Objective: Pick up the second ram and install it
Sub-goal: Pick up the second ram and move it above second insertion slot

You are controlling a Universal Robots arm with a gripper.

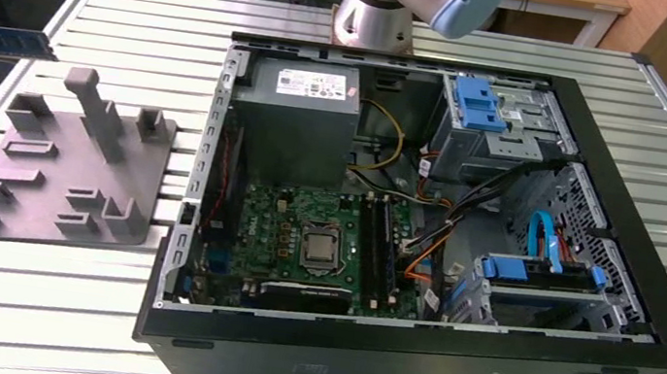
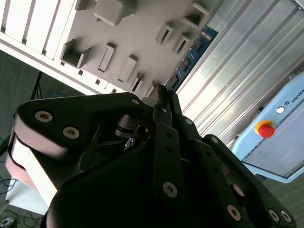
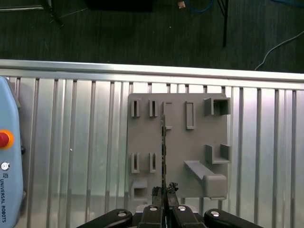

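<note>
Grey holder (image 3: pixel 190 142) is lying on the slatted aluminium table (image 3: pixel 71 142) while the gripper (image 3: pixel 164 191) is pinching the second ram (image 3: pixel 163 142), held edge-on, over that holder.

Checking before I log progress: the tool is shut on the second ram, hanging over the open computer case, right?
No. The tool is shut on the second ram, but over the grey holder tray, not the computer case. The first wrist view shows the tray beneath the stick.
</note>
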